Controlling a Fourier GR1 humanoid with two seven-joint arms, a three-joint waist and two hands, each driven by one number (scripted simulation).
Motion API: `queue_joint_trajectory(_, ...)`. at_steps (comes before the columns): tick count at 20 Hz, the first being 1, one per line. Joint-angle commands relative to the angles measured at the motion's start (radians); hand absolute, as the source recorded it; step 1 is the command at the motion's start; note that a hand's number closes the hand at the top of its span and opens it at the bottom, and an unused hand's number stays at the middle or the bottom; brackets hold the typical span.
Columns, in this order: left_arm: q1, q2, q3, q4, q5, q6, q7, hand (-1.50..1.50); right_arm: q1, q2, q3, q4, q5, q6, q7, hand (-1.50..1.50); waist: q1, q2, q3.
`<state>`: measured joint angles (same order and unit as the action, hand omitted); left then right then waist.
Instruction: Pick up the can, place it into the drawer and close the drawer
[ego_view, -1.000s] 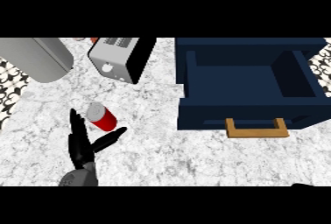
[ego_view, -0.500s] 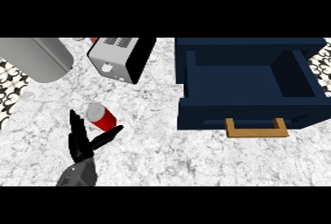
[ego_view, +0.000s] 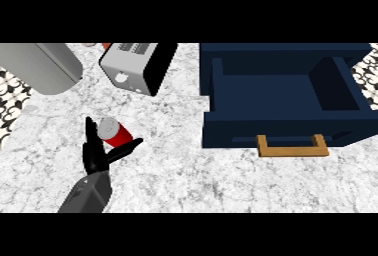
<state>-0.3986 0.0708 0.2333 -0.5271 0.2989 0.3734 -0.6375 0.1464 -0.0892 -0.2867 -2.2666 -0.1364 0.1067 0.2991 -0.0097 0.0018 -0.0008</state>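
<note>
Left hand (ego_view: 97, 156) spread around small red cylindrical can with silver top (ego_view: 114, 134) on white marbled counter (ego_view: 184, 180), fingers and thumb flanking, not clenched. Right hand unseen. Dark blue open drawer with wooden handle (ego_view: 284, 107) well apart. Risk: tipping or rolling can through off-centre closure.

Single head view, looking steeply down on the marble counter (ego_view: 221, 180), open drawer (ego_view: 284, 107) at right, toaster (ego_view: 133, 67) at top.
</note>
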Motion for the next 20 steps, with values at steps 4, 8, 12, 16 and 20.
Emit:
queue_joint_trajectory(4, -0.102, 0.050, 0.030, 0.143, 0.016, -0.130, -0.040, 1.50, -0.069, 0.012, 0.029, 0.012, 0.051, -0.045, 0.041, -1.50, -0.001, 0.002, 0.000)
queue_joint_trajectory(8, -0.126, 0.007, 0.000, 0.097, 0.011, -0.139, -0.005, 1.50, -0.034, 0.001, -0.027, 0.043, 0.007, -0.007, -0.022, -1.50, 0.002, -0.001, 0.001)
queue_joint_trajectory(12, -0.161, 0.063, 0.046, 0.249, 0.017, -0.231, -0.118, 1.50, -0.070, -0.019, -0.034, 0.085, 0.011, 0.001, -0.037, -1.50, -0.006, 0.003, 0.000)
queue_joint_trajectory(16, -0.204, 0.051, 0.036, 0.256, 0.003, -0.234, -0.136, 1.50, -0.010, -0.016, -0.087, 0.061, -0.047, 0.031, -0.078, -1.50, -0.009, 0.002, 0.000)
queue_joint_trajectory(20, -0.235, 0.017, -0.006, 0.191, -0.013, -0.264, -0.085, 1.50, -0.056, -0.020, -0.040, 0.038, 0.009, -0.003, 0.006, -1.50, 0.004, -0.002, 0.001)
